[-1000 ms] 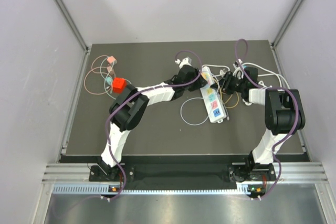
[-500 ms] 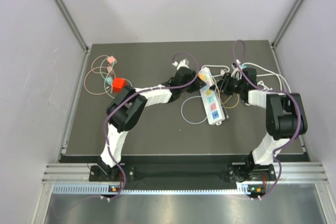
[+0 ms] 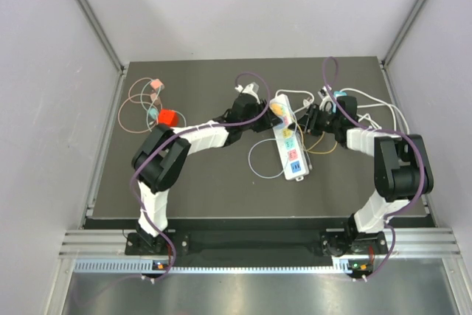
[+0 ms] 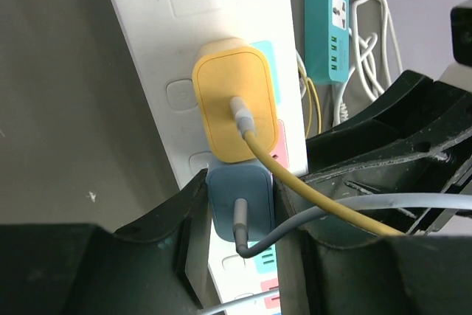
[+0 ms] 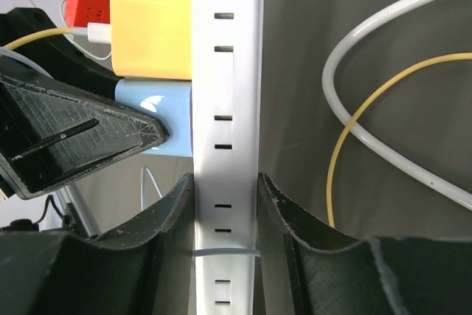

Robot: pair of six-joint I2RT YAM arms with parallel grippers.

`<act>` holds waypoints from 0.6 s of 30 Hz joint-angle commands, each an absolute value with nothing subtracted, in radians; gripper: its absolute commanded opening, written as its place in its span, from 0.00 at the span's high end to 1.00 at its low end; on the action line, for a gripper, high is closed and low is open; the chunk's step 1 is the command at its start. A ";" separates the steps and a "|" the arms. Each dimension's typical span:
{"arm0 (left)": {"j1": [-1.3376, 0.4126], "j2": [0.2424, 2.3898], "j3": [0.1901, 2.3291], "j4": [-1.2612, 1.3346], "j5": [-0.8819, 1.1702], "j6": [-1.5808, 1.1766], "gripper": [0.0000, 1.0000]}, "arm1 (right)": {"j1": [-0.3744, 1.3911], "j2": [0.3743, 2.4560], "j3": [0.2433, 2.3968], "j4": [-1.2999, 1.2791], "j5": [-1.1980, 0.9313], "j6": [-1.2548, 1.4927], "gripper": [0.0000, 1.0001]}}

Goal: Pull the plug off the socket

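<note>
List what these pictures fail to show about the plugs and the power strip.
- Pins of the blue plug: left wrist view, hidden by its own body.
- Yellow plug: top view, too small to make out clearly.
- Near end of the white power strip: left wrist view, cut off at the bottom edge.
</note>
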State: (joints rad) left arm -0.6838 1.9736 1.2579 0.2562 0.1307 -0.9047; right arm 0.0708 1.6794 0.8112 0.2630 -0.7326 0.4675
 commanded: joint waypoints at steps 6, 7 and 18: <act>-0.605 1.898 1.247 0.150 0.479 -0.846 1.00 | 0.009 1.649 0.825 0.371 -0.492 0.413 1.00; -0.598 1.891 1.206 0.226 0.495 -0.882 1.00 | 0.008 1.649 0.825 0.371 -0.489 0.411 1.00; -0.592 1.795 1.196 0.155 0.396 -0.935 1.00 | 0.009 1.652 0.824 0.365 -0.469 0.410 1.00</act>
